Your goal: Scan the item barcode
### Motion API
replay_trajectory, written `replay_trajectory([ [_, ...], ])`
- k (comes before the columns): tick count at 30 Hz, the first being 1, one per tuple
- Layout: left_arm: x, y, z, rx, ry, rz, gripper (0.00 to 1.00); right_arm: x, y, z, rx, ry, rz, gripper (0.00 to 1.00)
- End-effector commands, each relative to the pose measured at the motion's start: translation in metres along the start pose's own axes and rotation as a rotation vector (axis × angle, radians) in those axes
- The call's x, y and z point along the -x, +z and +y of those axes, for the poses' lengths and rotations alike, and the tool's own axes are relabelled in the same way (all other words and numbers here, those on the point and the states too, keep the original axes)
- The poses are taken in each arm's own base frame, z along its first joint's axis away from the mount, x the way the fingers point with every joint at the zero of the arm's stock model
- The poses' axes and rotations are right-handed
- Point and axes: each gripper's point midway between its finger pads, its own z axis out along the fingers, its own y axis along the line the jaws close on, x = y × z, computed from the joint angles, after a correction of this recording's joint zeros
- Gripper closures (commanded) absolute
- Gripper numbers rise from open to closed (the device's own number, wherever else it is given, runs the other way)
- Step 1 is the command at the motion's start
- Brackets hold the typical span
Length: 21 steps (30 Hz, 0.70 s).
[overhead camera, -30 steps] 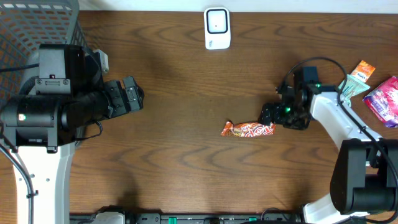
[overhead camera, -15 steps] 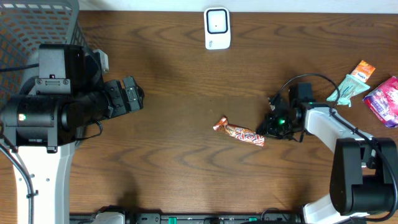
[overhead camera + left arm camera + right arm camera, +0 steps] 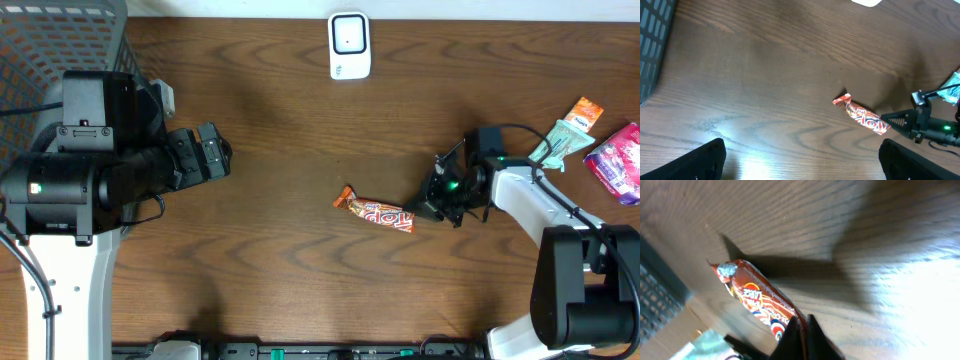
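- On the wooden table (image 3: pixel 300 270), a little right of centre, we note the candy bar (image 3: pixel 378 213): an orange-red wrapper with white lettering, lying at a slight slant, its left end nearer the far edge than its right end.
- The right gripper (image 3: pixel 414 211) is at the bar's right end. In the right wrist view its two tips are pressed together, with nothing pinched between them, so the bar is not held.
- The bar rests on the wood. A dark shadow runs along its far side.
- The left gripper (image 3: pixel 800 150) is spread wide and holds nothing. In the left wrist view its tips sit at the two lower corners of the frame, with bare wood between them. It is well apart from the bar, over the left part of the table.
- The white scanner (image 3: pixel 349 45) sits at the far edge, near the middle, well apart from both the bar and the grippers.
- A grey mesh basket (image 3: pixel 40 40) occupies the far left corner, behind the left arm.
- Near the right edge, beyond the right arm, we record an orange packet (image 3: pixel 585 112), a teal packet (image 3: pixel 560 142) and a pink packet (image 3: pixel 618 160), grouped close together.
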Motion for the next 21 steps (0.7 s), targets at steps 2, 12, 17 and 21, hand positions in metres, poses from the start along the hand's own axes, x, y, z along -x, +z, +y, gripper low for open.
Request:
replay_trajectory([
  [2, 0.002, -0.004, -0.003, -0.01, 0.016, -0.012, 0.02, 0.014, -0.019, 0.009, -0.047, -0.105, -0.063, 0.63],
  [12, 0.002, -0.004, -0.003, -0.01, 0.016, -0.012, 0.02, 0.039, -0.053, 0.049, -0.205, -0.588, -0.157, 0.29],
  [17, 0.002, -0.004, -0.003, -0.01, 0.016, -0.012, 0.02, 0.022, -0.023, 0.075, -0.302, -1.051, -0.111, 0.13],
  [21, 0.002, -0.004, -0.003, -0.01, 0.016, -0.012, 0.02, -0.006, 0.001, 0.075, -0.336, -1.263, 0.022, 0.12],
])
